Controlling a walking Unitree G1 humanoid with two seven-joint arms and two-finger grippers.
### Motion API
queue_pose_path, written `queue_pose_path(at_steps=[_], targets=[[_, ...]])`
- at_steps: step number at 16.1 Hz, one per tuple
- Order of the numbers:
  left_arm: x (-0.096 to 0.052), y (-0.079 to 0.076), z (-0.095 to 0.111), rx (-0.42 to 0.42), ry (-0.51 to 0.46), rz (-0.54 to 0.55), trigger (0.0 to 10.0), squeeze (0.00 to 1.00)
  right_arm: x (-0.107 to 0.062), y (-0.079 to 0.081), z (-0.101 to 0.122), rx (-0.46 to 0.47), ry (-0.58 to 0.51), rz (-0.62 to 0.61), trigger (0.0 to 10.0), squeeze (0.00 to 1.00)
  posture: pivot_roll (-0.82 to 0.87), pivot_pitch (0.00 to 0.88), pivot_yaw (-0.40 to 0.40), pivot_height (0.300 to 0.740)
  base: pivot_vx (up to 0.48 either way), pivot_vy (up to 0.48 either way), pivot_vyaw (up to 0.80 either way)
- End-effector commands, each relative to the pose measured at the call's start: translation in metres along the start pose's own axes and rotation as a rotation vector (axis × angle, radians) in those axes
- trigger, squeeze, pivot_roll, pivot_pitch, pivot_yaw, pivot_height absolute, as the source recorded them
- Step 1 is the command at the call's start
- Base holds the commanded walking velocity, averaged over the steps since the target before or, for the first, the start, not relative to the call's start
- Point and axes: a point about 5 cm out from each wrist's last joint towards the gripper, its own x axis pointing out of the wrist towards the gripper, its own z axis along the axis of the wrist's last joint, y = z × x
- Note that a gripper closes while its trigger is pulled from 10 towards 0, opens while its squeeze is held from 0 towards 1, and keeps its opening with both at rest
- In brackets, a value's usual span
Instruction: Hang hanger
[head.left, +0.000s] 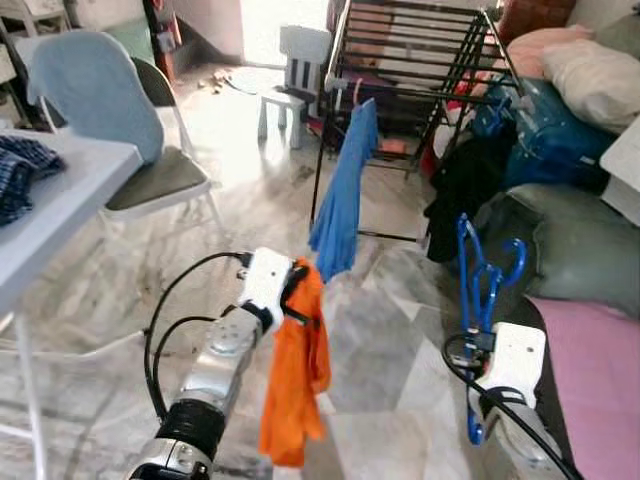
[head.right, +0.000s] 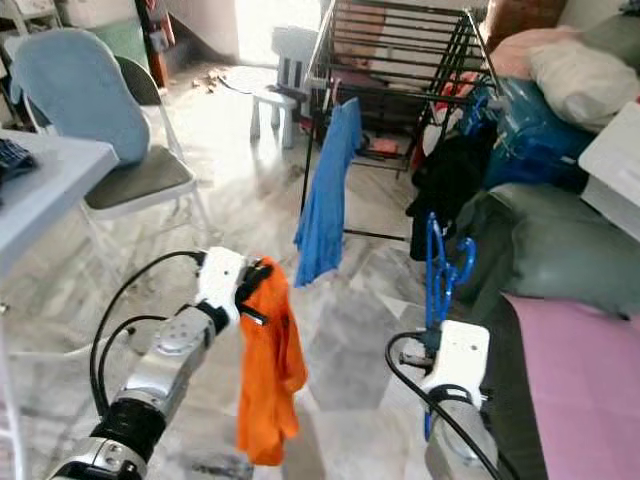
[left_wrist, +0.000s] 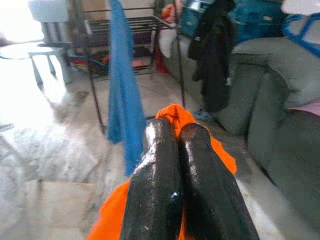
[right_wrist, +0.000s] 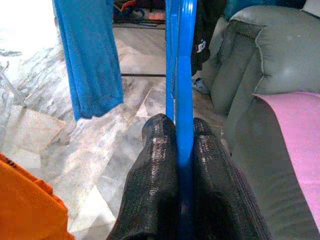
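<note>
The right gripper (head.left: 478, 340) clamps a blue hanger (head.left: 482, 275) upright, hook out to the right, long axis vertical. The left gripper (head.left: 298, 292), fingers pressed together, pinches an orange cloth (head.left: 296, 380) dangling above the marble floor (head.left: 380, 350).

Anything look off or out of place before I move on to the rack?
Mostly the garment: the orange cloth hangs bunched from the left gripper, not on the blue hanger, which the right gripper holds upright and bare. On the drying rack, the blue garment hangs from a hanger, seen edge-on. Nothing looks spilled or broken.
</note>
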Motion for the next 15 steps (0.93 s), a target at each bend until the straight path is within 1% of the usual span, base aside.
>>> queue_pose_path(at_steps=[1,5,13,15], targets=[[0.0026,0.0021,0.0084,0.006,-0.022,-0.007,10.0,0.0,0.0021,0.0,0.0037,0.003,-0.01,0.003,10.0,0.0,0.01,0.0,-0.102,0.74,0.0,0.3,-0.47],[0.002,0.0015,0.0081,0.001,-0.021,-0.016,10.0,0.0,0.0029,-0.0016,0.0038,-0.002,-0.009,0.002,10.0,0.0,0.02,0.0,-0.103,0.74,0.0,0.371,-0.5],[0.0031,0.0007,0.009,0.005,-0.019,-0.023,10.0,0.0,0.0025,0.0014,0.0009,0.001,0.002,0.009,10.0,0.0,0.02,0.0,-0.099,0.74,0.0,0.426,-0.76],[0.0035,0.0015,0.0095,0.015,-0.022,-0.023,10.0,0.0,0.0038,0.0001,0.0017,0.005,-0.005,0.002,10.0,0.0,0.02,0.0,-0.09,0.74,0.0,0.427,0.0]])
